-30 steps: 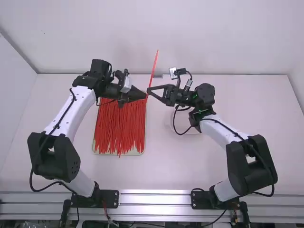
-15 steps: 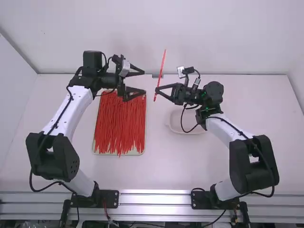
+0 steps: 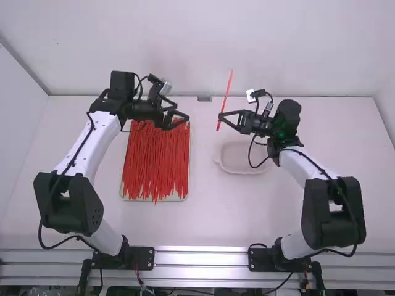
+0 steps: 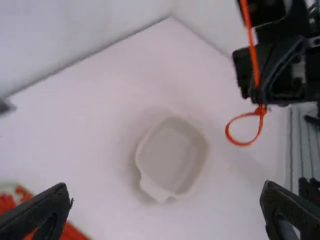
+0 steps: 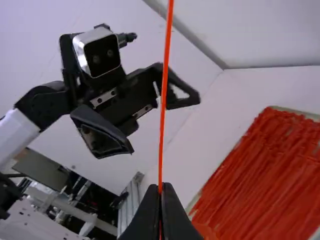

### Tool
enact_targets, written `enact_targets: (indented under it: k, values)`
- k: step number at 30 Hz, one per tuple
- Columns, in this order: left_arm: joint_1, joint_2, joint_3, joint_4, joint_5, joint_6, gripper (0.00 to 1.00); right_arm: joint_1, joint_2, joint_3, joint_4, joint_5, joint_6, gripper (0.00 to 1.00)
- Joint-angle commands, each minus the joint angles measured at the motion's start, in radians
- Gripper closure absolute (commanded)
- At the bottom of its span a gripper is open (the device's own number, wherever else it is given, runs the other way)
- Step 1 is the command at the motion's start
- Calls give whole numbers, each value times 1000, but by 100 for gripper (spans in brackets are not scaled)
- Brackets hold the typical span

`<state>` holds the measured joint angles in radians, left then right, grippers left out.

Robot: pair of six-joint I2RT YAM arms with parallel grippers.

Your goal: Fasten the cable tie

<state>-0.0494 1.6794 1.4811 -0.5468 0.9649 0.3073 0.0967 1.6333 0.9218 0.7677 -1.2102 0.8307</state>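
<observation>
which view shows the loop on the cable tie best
Left wrist view: the cable tie's closed loop hangs in full below the right gripper. The high view shows mostly the upright tail, the loop tiny. The right wrist view shows the tail rising from shut fingers, the loop hidden.

The thin red plastic cable tie (image 3: 226, 95) looks smooth and faintly glossy, a bendy strip. The heap of red plastic cable ties (image 3: 157, 161) has the same slick sheen. It lies on a pale flat board (image 3: 182, 196) with a dull face; card or plastic, I cannot tell. The shallow white dish (image 3: 237, 161) seems to be moulded plastic, smooth and softly matt. The white table top (image 3: 55, 240) is matt and even. The arms have smooth white shells with a slight gloss and matt black joints. The right gripper (image 3: 220, 120) and the left gripper (image 3: 180, 118) look like matt black plastic. The front rail (image 3: 197, 254) is bare brushed metal.
</observation>
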Motion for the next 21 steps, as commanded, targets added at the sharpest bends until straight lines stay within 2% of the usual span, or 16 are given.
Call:
enact_targets:
  k: [1, 7, 21]
  values:
    - [4, -11, 18, -43, -90, -32, 1, -16, -5, 26, -29, 7, -120, 100]
    - [2, -11, 18, -139, -285, -116, 0, -67, -5, 26, -103, 30, -201, 100]
    - [11, -21, 18, -165, -307, -101, 1, -184, -5, 27, -124, 126, -277, 100]
